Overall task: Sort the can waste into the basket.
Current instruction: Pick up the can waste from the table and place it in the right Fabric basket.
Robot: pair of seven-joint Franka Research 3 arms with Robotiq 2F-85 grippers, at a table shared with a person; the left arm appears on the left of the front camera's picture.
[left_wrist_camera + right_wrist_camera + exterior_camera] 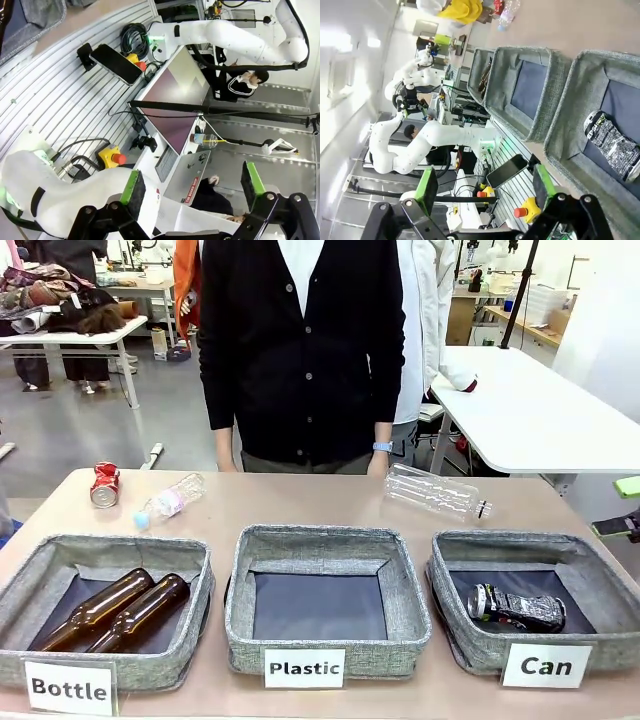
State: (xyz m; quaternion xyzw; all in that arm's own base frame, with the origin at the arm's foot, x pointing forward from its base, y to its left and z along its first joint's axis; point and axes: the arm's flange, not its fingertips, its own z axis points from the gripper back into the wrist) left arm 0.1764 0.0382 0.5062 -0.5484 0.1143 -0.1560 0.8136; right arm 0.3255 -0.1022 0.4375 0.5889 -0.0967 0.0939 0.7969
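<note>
A dented red can lies on the table at the far left, behind the bins; in the right wrist view the red can is at the top edge. A black and silver can lies on its side inside the grey "Can" basket at the right. The right wrist view has this can in the basket too. My right gripper stands open at the picture's right edge, beside the basket and holding nothing. My left gripper is open and empty, facing away from the table.
The "Plastic" bin sits in the middle. The "Bottle" bin at the left holds two brown glass bottles. Clear plastic bottles lie on the table behind the bins. A person stands at the far edge.
</note>
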